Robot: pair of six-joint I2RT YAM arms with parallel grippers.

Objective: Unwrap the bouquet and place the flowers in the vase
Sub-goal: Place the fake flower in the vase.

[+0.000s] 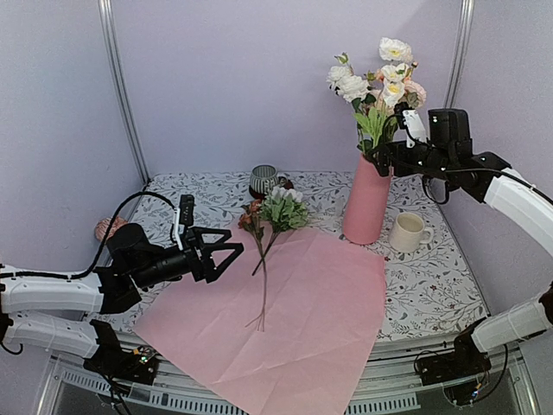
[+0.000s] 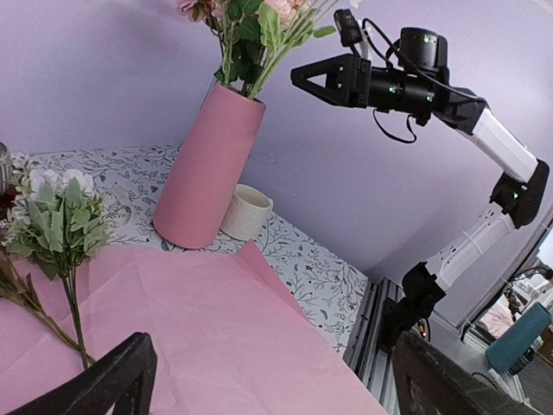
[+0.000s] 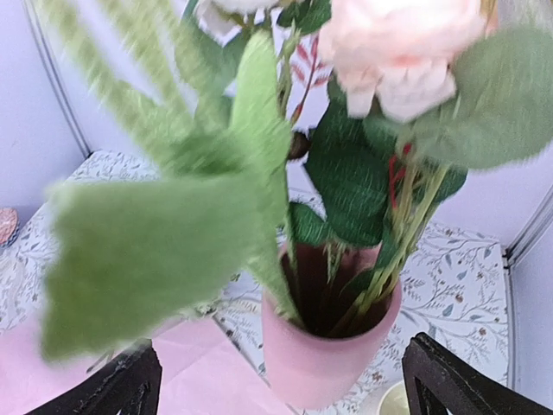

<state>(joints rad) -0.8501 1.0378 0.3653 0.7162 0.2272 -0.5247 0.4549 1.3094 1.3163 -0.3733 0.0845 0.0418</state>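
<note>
Right tool [image 1: 383,157] hangs with jaws spread wide beside the mouth of the vase [image 1: 366,203], gripping nothing. The left tool [image 1: 232,246], also wide and empty, hovers well above the table by the left side of the pink paper [image 1: 294,320]. Most flowers [image 1: 380,82] stand in the vase; two loose stems [image 1: 272,216] lie on the paper. As the right tool pulls away, a finger could snag leaves, dragging stems out or tipping the vase.

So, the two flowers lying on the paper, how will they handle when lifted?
Probably light and floppy: the flowers have long thin stems with bushy heads. They lie crossed on the pink paper, so lifting one could drag the other.
</note>
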